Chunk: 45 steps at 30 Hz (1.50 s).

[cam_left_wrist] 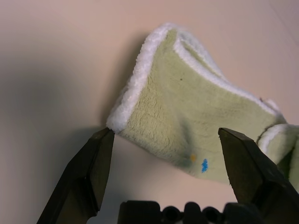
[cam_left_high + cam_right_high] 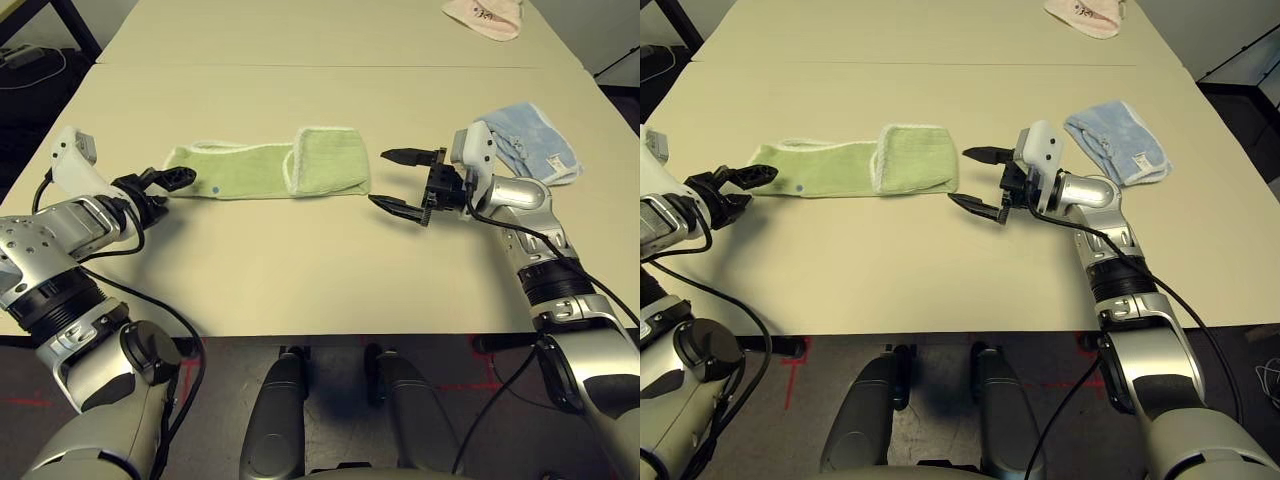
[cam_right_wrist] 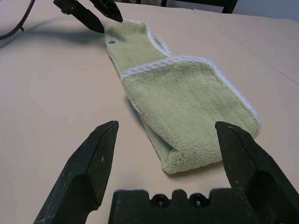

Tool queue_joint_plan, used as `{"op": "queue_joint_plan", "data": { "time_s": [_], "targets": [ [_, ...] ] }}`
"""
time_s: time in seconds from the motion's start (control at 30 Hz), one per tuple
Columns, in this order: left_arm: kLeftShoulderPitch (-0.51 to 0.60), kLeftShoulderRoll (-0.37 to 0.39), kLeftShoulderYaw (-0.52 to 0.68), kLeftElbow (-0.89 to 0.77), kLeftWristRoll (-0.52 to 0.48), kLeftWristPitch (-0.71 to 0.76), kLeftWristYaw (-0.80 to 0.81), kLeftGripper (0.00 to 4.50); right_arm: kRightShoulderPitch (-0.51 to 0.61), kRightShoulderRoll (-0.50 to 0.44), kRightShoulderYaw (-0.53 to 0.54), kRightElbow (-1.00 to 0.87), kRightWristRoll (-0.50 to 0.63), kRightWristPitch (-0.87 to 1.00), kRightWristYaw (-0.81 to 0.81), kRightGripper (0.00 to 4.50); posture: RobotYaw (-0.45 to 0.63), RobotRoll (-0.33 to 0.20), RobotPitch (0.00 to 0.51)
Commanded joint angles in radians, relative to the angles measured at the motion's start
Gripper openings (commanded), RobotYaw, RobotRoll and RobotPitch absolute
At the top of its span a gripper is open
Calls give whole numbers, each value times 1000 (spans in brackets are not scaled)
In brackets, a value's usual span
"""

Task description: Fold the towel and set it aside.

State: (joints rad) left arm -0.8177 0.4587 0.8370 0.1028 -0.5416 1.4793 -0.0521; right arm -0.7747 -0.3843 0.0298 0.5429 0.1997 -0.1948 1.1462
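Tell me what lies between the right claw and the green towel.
Nothing: bare table separates the open right claw from the folded end of the green towel, as the left eye view and the right wrist view show.

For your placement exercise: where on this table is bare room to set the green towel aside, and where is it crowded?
Bare: the near strip between the green towel and the table edge; also the far stretch behind it. Crowded: the right side with the blue towel, and the far right corner with the pink towel.
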Motion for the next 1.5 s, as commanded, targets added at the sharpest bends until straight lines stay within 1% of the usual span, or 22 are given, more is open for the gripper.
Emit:
{"op": "queue_joint_plan", "data": {
  "time_s": [0.03,0.4,0.57,0.7,0.9,1.0,1.07,1.1,1.13,1.17,1.23,1.33,1.4,1.43,1.47,1.5],
  "targets": [
    [-14,-14,9,31,13,-6,14,4500,5,-8,7,-5,3,5,1,4478,80,0,223],
    [-10,-5,-38,86,27,-71,25,4500,11,-9,5,-19,5,10,-3,4478,75,0,224],
    [-11,-4,-35,99,30,-111,39,4500,12,-6,6,-22,5,14,-6,4478,71,0,221],
    [-13,-8,-24,97,50,-163,87,4500,14,-6,7,-25,5,15,-6,4478,71,0,219],
    [-12,-2,-15,100,45,-188,116,4500,10,-4,9,-21,4,12,-6,4478,74,0,216],
    [-13,0,-12,98,37,-186,122,3903,7,-4,9,-17,3,11,-6,4500,75,0,214],
    [-16,-1,-6,96,28,-179,124,3219,5,-3,9,-15,2,9,-6,4500,76,0,214],
    [-17,-2,-3,95,22,-168,121,2755,4,-3,10,-13,1,8,-6,4500,76,0,213],
    [-20,-3,2,94,14,-155,118,2410,3,-3,10,-12,1,8,-6,4500,76,0,213],
    [-22,-5,6,91,7,-139,115,1935,2,-3,10,-10,0,7,-7,4500,75,0,213],
    [-24,-7,10,88,1,-121,114,1264,1,-3,10,-9,0,6,-7,4500,75,0,213],
    [-20,-7,7,83,-1,-102,112,53,-2,-3,9,-6,-1,5,-7,4500,73,0,212],
    [-16,-6,3,80,-2,-85,106,18,-1,-4,9,-7,-1,5,-7,4500,73,0,212],
    [-14,-6,2,79,-1,-82,105,543,-1,-4,9,-8,-1,5,-8,4500,73,0,212],
    [-14,-6,4,79,1,-83,106,798,0,-5,9,-9,-1,5,-8,4500,73,0,212],
    [-14,-5,4,81,2,-84,105,1179,1,-5,9,-10,0,6,-8,4500,73,0,212]
  ]
}}
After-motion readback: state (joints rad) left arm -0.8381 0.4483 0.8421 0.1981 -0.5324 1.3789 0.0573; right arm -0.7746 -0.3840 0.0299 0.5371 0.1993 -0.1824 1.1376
